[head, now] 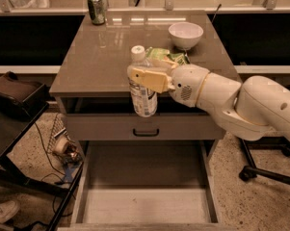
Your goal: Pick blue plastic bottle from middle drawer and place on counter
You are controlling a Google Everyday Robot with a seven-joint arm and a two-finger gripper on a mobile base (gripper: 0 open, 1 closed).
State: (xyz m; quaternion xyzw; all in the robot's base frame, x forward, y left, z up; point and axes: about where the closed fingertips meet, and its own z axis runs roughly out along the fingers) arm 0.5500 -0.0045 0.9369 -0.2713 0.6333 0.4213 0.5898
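Observation:
My gripper (147,78) is shut on the blue plastic bottle (142,97), a small clear bottle with a white cap and pale label. It holds the bottle upright in the air at the front edge of the counter (94,61), well above the open middle drawer (144,203). The drawer's pale floor lies bare below. My white arm reaches in from the right.
On the counter stand a green soda can (96,7) at the back left, a white bowl (185,34) at the back right and a green bag (171,57) partly behind my gripper. A closed drawer front with a dark handle (145,132) is below the counter. A black stand (14,105) is at left.

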